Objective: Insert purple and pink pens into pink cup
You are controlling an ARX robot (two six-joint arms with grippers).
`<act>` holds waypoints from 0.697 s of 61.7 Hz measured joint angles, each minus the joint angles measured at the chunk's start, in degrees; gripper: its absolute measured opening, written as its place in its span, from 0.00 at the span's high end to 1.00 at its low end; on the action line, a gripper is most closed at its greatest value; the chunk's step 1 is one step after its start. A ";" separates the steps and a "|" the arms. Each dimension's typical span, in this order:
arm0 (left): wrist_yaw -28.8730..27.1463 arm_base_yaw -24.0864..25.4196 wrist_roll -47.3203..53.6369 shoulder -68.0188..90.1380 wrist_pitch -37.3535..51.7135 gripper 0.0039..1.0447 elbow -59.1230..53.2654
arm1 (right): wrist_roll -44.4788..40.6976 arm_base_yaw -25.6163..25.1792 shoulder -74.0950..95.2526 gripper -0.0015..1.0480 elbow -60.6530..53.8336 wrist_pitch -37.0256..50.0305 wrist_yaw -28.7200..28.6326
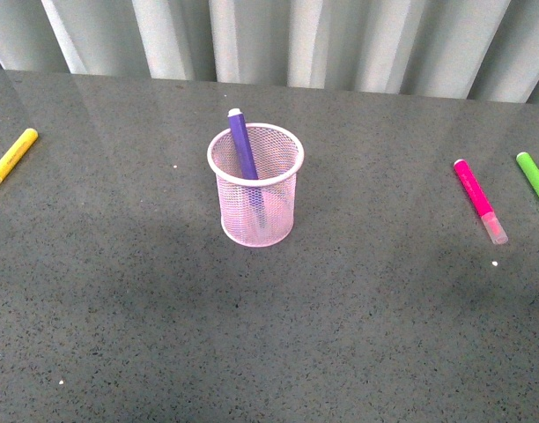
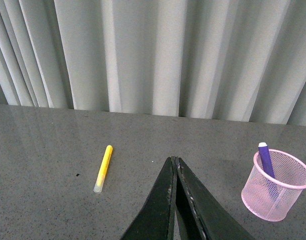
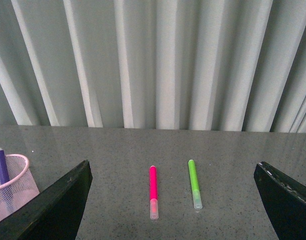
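One purple pen (image 1: 242,144) leaning inside pink cup (image 1: 278,211).

Counting it up: one purple pen (image 1: 243,145), one pink pen (image 1: 477,198), one yellow marker (image 1: 12,157), one green marker (image 1: 534,179), and just one pink cup (image 1: 283,207).

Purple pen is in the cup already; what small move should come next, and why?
Probably bring the right gripper, which is open, down over the pink pen. The purple pen stands in the pink cup, while the pink pen lies on the table on the right, beside the green pen.
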 joint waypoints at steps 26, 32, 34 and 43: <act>0.00 0.00 0.02 -10.23 -10.64 0.97 0.02 | 0.00 0.00 0.00 0.07 0.00 0.00 0.00; 0.00 0.00 -0.04 -10.23 -10.64 0.96 0.04 | 0.00 0.00 0.00 0.07 0.00 0.00 0.00; 0.00 0.00 0.00 -10.23 -10.64 0.91 0.02 | 0.00 0.00 0.00 0.07 0.00 0.00 0.00; 0.00 0.00 0.00 -10.23 -10.64 0.65 0.02 | 0.00 0.00 0.00 0.07 0.00 0.00 0.00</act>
